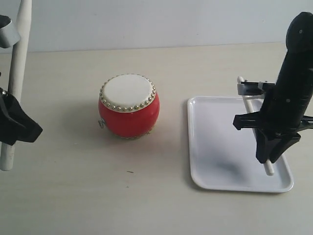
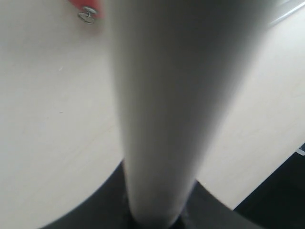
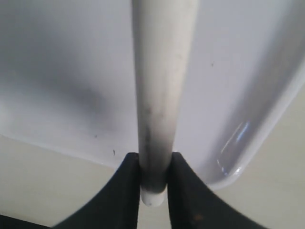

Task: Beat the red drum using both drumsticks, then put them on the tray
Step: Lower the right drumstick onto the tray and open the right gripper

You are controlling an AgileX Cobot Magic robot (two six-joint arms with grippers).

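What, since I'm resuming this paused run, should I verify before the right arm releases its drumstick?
1. Grip: right gripper shut on right drumstick: ok.
2. Placement: right drumstick above the tray: ok.
3. Contact: stick tip resting on the tray floor: cannot tell.
4. Other grip: left gripper shut on left drumstick: ok.
5. Other placement: left drumstick at the tray: not ok, it is on the other side of the red drum.

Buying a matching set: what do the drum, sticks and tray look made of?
Red drum: glossy red shell, lacquered wood or plastic; matte cream skin, gold studs. Left drumstick and right drumstick: pale, matte, scuffed; possibly wood. Tray: probably white plastic, judging by its shiny rim.
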